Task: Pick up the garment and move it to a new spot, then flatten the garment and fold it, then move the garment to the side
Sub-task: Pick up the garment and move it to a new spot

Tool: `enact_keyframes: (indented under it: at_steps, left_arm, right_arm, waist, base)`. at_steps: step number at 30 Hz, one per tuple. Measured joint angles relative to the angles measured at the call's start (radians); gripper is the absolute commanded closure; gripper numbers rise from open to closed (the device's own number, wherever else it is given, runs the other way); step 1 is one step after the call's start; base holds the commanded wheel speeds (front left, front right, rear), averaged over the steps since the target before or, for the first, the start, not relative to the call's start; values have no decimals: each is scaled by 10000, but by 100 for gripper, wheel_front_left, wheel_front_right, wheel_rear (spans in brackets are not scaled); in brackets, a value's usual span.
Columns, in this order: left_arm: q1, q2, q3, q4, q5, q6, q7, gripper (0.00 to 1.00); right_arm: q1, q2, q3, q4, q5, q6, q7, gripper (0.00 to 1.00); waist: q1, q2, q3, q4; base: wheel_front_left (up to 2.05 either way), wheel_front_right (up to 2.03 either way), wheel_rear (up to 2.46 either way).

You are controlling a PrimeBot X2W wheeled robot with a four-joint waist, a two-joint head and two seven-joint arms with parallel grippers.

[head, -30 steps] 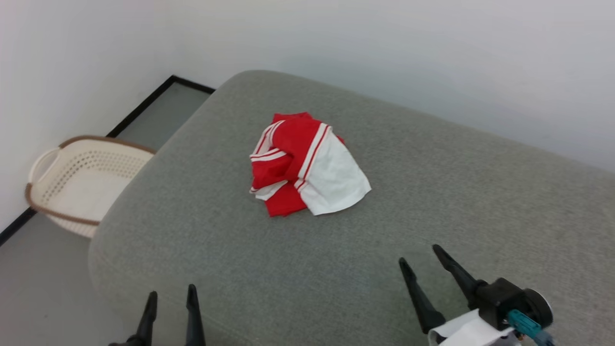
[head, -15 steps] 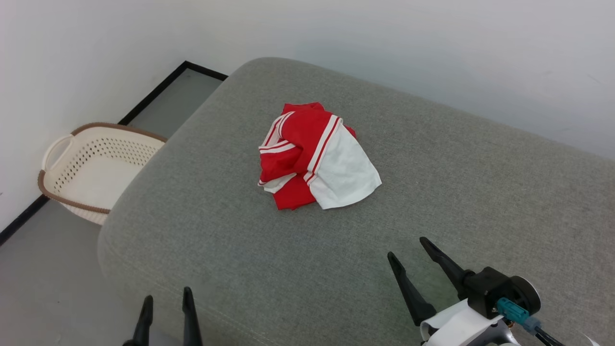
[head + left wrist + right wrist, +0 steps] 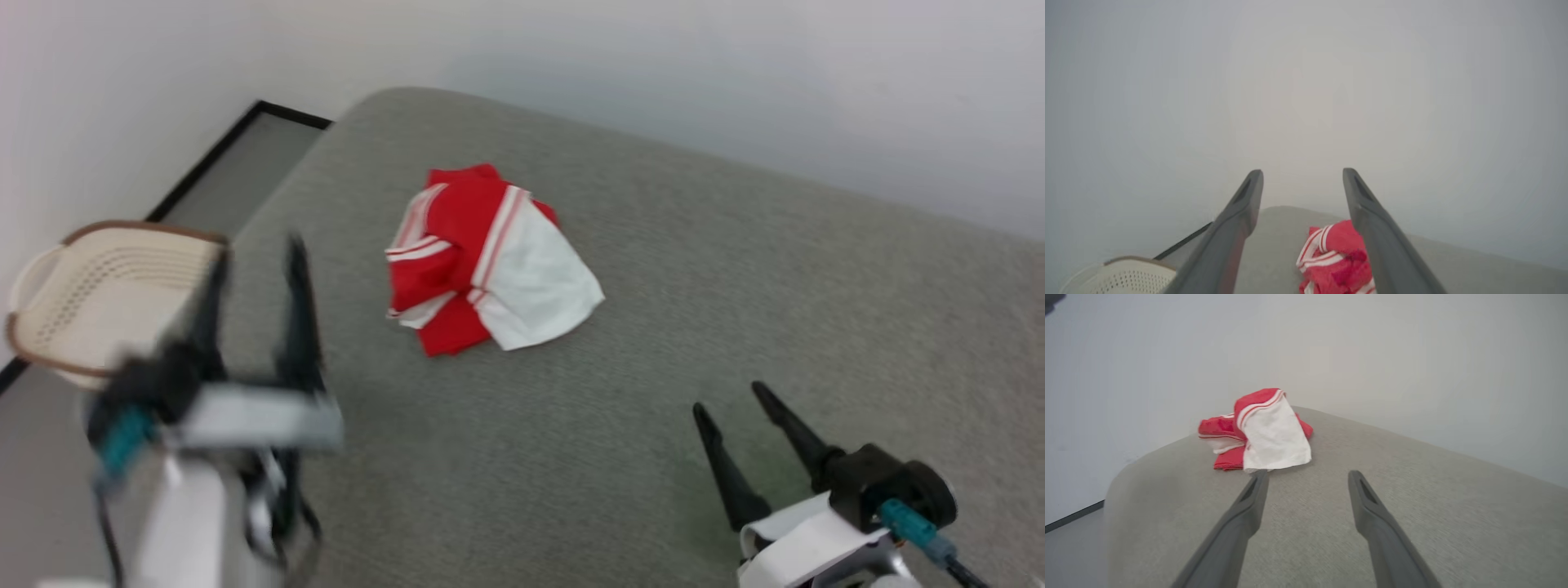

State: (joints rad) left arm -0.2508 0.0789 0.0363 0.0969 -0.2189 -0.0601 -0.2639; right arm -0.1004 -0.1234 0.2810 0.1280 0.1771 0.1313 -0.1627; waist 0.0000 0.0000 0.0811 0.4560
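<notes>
The garment (image 3: 482,265) lies crumpled in a heap on the grey cushion (image 3: 653,367), red with a white sleeve end and striped bands. The same heap is the garment (image 3: 1259,430) in the right wrist view and the garment (image 3: 1337,261) low in the left wrist view. My left gripper (image 3: 257,261) is raised at the left, blurred, open and empty, short of the cloth. Near the front right my right gripper (image 3: 731,396) hangs over the cushion, open with nothing between its fingers, a good way from the heap.
A cream perforated laundry basket (image 3: 90,302) with a brown rim stands on the grey floor left of the cushion, against the white wall. The cushion's rounded left edge drops off beside it. Bare cushion stretches to the right of the garment.
My left arm has risen sharply from the bottom edge into full view at the left. The camera has shifted, so the scene sits a little further left. The right gripper stays open.
</notes>
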Motion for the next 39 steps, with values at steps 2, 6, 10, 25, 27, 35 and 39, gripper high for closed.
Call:
enact_keyframes:
  at_steps: [2,6,10,25,27,35,39]
  left_arm:
    - [-1097,284,163,470,0,-201,-4,0]
    - [-3200,1012,286,1670,-63,-477,-4,0]
    - [-5056,1918,-67,3745,-366,-640,573,0]
    - [-8048,3762,-3584,8126,-4192,-704,7451,0]
    - [-8133,3879,-3893,8326,-4520,-702,8286,0]
    - [-8695,4322,-4259,9223,-5195,-717,9658,0]
    - [-8923,4358,-4337,9576,-5348,-717,9752,0]
  right_arm:
    - [-112,0,-121,-90,-54,0,2,0]
    - [-349,77,-245,-242,-205,0,-21,0]
    - [-581,174,-303,-240,-278,0,-136,0]
    - [-1436,428,-125,286,-291,0,-663,0]
    - [-1528,431,-117,332,-293,0,-679,0]
    - [-1816,470,54,299,-364,0,-765,0]
    - [-1909,479,127,291,-391,0,-767,0]
  waist:
    - [0,0,141,-247]
    - [0,0,576,-801]
    - [0,0,1149,-1409]
    - [0,0,2922,-3211]
    - [0,0,3093,-3371]
    - [0,0,3728,-3821]
    - [0,0,3941,-4012]
  base:
    - [0,0,0]
    - [0,0,0]
    - [0,0,0]
    - [0,0,0]
    - [0,0,0]
    - [0,0,0]
    - [0,0,0]
